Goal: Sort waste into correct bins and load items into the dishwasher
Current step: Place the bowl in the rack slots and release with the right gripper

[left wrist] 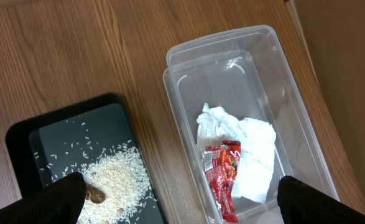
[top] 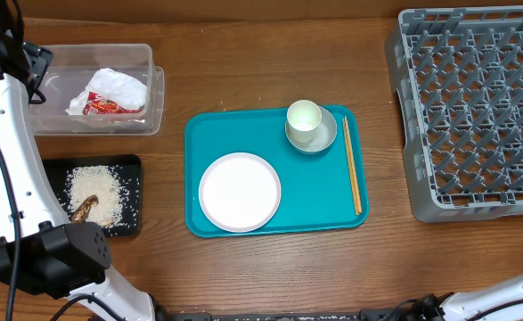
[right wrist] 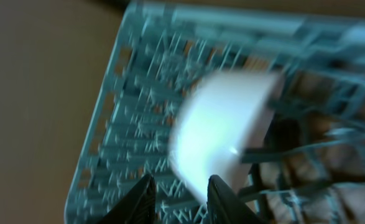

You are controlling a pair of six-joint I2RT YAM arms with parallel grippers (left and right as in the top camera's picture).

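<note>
The clear tub (top: 145, 62) holds the white napkin (top: 118, 85) and the red wrapper (top: 105, 107). The black tray (top: 134, 192) holds rice (top: 96, 187) and a brown scrap (top: 85, 209). My left gripper (left wrist: 182, 190) is open and empty, above the tub (left wrist: 182, 62) and the black tray (left wrist: 58, 130). On the teal tray lie a white plate (top: 240, 191), a cup (top: 303, 116) in a saucer-bowl (top: 325, 138), and chopsticks (top: 353, 165). My right gripper (right wrist: 181, 186) is at the grey rack (right wrist: 126, 124). A blurred white bowl (right wrist: 226, 124) reaches down between its fingertips.
The teal tray (top: 208, 134) sits mid-table. The grey rack (top: 475, 107) fills the right side and runs past the frame edge. My left arm runs along the left edge. The right arm enters at the bottom right, and its gripper is outside the overhead view.
</note>
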